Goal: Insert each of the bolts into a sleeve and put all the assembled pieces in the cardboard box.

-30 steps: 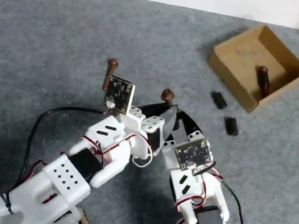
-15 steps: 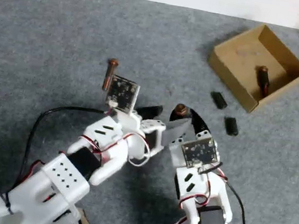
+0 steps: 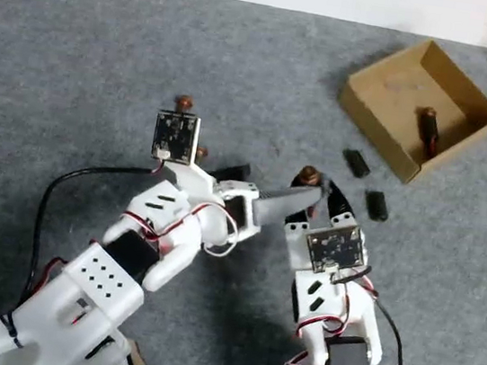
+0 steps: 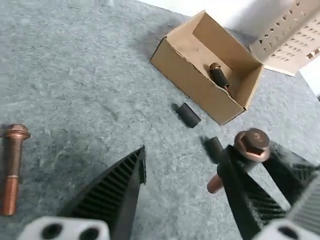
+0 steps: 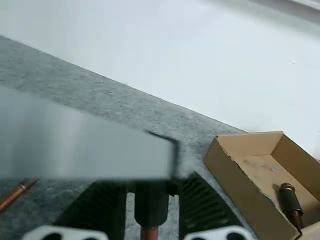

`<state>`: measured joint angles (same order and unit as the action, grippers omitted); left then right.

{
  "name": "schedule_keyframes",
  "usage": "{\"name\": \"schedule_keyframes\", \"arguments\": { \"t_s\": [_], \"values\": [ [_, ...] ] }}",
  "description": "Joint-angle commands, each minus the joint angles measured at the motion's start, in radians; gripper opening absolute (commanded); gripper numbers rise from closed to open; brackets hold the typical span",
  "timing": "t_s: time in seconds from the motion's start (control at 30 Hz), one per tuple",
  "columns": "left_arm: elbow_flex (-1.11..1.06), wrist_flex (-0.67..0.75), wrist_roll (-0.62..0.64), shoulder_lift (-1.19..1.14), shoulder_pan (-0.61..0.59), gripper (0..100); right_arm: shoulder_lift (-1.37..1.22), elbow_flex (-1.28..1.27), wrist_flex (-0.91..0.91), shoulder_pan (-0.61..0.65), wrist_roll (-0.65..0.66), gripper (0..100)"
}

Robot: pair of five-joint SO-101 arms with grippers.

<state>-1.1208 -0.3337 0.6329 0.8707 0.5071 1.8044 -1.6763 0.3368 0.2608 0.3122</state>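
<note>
Right gripper [image 3: 316,185] pinches an assembled piece near the box [image 3: 374,128]; left gripper [image 4: 182,152], spread wide, is empty beside that piece.

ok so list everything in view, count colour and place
carpet: 1, grey, covers the table
cardboard box: 1, brown, far right
assembled piece: 1, copper and black, inside the box
empty sleeves: 2, black, on the carpet beside the box
loose bolts: 2, copper, lying on the carpet
held assembled piece: 1, copper and black, between the right fingers
left fingers: 2, black, open, beside the held piece
right fingers: 2, black, shut on the held piece
</note>
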Motion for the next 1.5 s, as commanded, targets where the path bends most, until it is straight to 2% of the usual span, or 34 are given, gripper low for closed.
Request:
{"name": "schedule_keyframes", "arguments": {
  "t_s": [0.0, 0.23, 0.4, 0.83, 1.3, 1.47],
  "values": [
    [0.056, -0.002, 0.009, -0.001, -0.010, 42, 0.015, -0.148, -0.039, -0.021, 0.005, 0.4],
    [0.056, -0.003, 0.011, -0.001, -0.010, 42, 0.013, -0.147, -0.039, -0.022, -0.002, 0.4],
    [0.059, -0.003, 0.011, -0.001, -0.010, 42, 0.013, -0.107, -0.038, -0.025, -0.071, 0.4],
    [0.061, 0.000, 0.012, -0.001, -0.065, 42, -0.016, -0.030, 0.012, -0.119, -0.064, 0.4],
    [0.056, 0.000, 0.012, -0.002, -0.064, 42, -0.667, 0.486, 0.007, -0.252, -0.061, 0.5],
    [0.056, 0.002, 0.012, -0.002, -0.062, 42, -0.857, 0.616, -0.018, -0.269, 0.031, 0.5]
  ]
}}
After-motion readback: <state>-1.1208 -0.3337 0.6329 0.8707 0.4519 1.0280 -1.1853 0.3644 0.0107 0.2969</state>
